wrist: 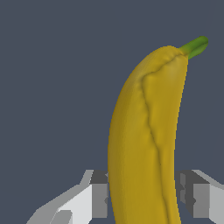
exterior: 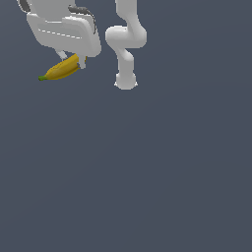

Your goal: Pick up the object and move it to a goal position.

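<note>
The counter (exterior: 147,172) is a flat, even slate-blue surface that fills the exterior view from edge to edge, with no seam, rim or marking visible. The only thing standing directly on it is the arm's white base (exterior: 126,81), at about twelve o'clock from the middle of that view. In the wrist view the same plain slate-blue surface forms the whole background, and nothing can be seen lying on it there.

We see open bench (exterior: 147,172) on every side of our hand (exterior: 73,63); the only obstacle is the arm's own base (exterior: 126,81), near the far edge beside it.
</note>
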